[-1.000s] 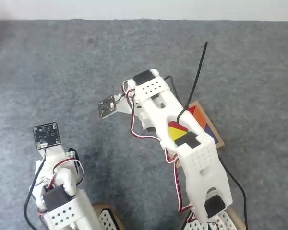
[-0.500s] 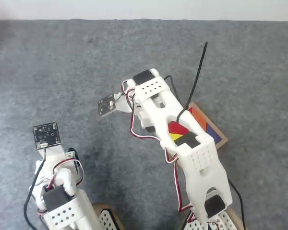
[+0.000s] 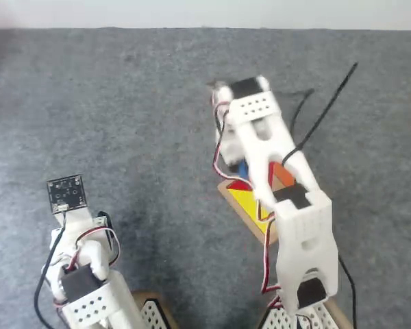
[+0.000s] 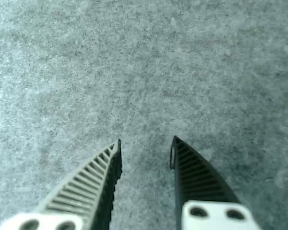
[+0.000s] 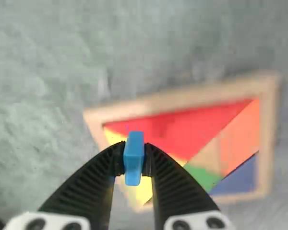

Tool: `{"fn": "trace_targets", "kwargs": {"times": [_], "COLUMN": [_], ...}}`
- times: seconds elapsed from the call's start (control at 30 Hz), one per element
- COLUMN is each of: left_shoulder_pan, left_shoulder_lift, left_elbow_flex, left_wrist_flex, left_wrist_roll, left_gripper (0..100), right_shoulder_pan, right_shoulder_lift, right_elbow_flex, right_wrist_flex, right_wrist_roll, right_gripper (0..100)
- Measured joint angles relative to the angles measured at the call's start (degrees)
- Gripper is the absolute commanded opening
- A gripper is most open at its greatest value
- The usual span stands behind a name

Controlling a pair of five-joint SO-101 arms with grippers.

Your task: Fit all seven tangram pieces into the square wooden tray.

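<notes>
Above the wooden tray (image 5: 182, 97), the right gripper (image 5: 133, 151) clamps a blue piece (image 5: 133, 141) between its fingers; five coloured pieces (image 5: 182, 127) lie inside, perhaps one gap left. The left gripper (image 4: 147, 143) hangs with fingers apart.

grey speckled carpet (image 3: 123, 103) underneath

Two arms stand at one table (image 3: 123, 103): the left arm (image 3: 82, 281) and the right arm (image 3: 288, 205). There are two grippers, one per arm: the left gripper (image 4: 146, 143) and the right gripper (image 5: 133, 146). There is one tray (image 5: 182, 97).

Six coloured pieces can be counted. Five lie in the tray: one red piece (image 5: 182, 129), one orange piece (image 5: 240, 134), one yellow piece (image 3: 250, 204), one green piece (image 5: 201, 175) and one navy piece (image 5: 240, 179). One blue piece (image 5: 133, 165) is in the right gripper. One pale patch (image 5: 209, 155) may be a seventh piece or bare wood; I cannot tell which.
</notes>
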Motion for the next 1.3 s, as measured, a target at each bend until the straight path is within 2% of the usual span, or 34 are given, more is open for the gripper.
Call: {"fn": "trace_targets", "kwargs": {"times": [0.07, 0.23, 0.4, 0.57, 0.67, 0.83, 1.07, 1.3], "left_shoulder_pan": [0.0, 0.0, 0.1, 0.1, 0.1, 0.1, 0.1, 0.1], "left_shoulder_lift": [0.0, 0.0, 0.0, 0.0, 0.0, 0.0, 0.0, 0.0], "left_elbow_flex": [0.0, 0.0, 0.0, 0.0, 0.0, 0.0, 0.0, 0.0], "left_wrist_flex": [0.0, 0.0, 0.0, 0.0, 0.0, 0.0, 0.0, 0.0], "left_wrist_roll": [0.0, 0.0, 0.0, 0.0, 0.0, 0.0, 0.0, 0.0], "left_gripper": [17, 17, 17, 17, 17, 17, 17, 17], "right_shoulder_pan": [-0.5, 1.0, 2.5, 2.7, 2.7, 2.8, 3.2, 6.9], "right_shoulder_lift": [-1.9, -9.8, -21.7, -29.5, -30.6, -30.9, -33.1, -38.3], "right_elbow_flex": [8.1, 25.2, 36.7, 42.7, 46.2, 54.4, 58.5, 61.6], "right_wrist_flex": [0.0, -3.2, -8.9, -11.0, -12.7, -20.7, -26.5, -28.0], "right_wrist_roll": [-4.0, -8.4, -9.4, -6.4, -5.7, -5.6, -9.5, -9.8], "right_gripper": [0.7, 0.7, 1.2, 7.6, 2.8, 2.6, 3.2, 15.7]}}
